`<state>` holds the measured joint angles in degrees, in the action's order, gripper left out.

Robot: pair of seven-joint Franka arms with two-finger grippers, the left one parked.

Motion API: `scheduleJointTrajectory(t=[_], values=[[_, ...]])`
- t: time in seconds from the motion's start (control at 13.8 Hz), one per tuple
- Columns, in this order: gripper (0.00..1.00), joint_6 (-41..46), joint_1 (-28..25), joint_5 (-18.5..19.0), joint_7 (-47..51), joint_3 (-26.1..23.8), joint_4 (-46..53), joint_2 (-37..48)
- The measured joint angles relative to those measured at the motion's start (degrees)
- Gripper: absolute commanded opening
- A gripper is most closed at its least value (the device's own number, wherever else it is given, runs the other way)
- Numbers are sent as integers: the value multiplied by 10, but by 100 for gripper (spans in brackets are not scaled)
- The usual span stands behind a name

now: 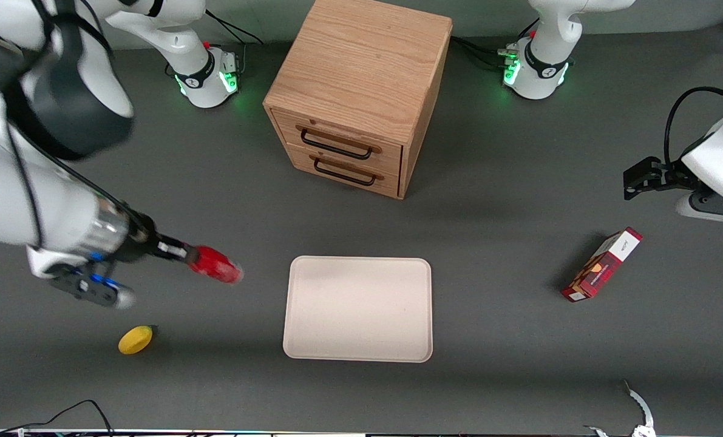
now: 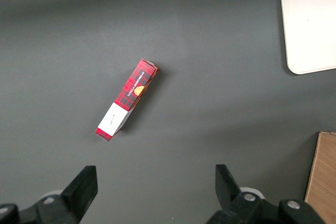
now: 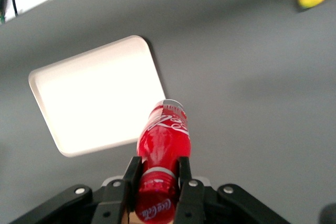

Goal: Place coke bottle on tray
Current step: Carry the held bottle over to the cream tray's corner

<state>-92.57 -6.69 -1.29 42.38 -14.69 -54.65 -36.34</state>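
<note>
My right gripper [image 1: 192, 258] is shut on the small red coke bottle [image 1: 217, 265] and holds it in the air, hanging roughly upright. The bottle is beside the pale beige tray [image 1: 300, 340], off the tray's short edge toward the working arm's end of the table. In the right wrist view the two black fingers [image 3: 132, 174] clamp the bottle [image 3: 164, 135] by its neck, and the tray [image 3: 52, 77] lies on the table below, with the bottle's far end over the table close to the tray's edge. A corner of the tray also shows in the left wrist view [image 2: 310, 24].
A wooden two-drawer cabinet [image 1: 361, 79] stands farther from the front camera than the tray. A yellow lemon [image 1: 135, 339] lies on the table below my arm, nearer the camera. A red-and-white box [image 1: 602, 264] lies toward the parked arm's end.
</note>
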Motion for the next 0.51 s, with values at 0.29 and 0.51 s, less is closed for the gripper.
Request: scheduleJointTrajectory(t=[0.29,0.51], values=[[0,-133,-45,46,128,-1,13,-106],[0,-195,-61,84,183,-4,18,-160]])
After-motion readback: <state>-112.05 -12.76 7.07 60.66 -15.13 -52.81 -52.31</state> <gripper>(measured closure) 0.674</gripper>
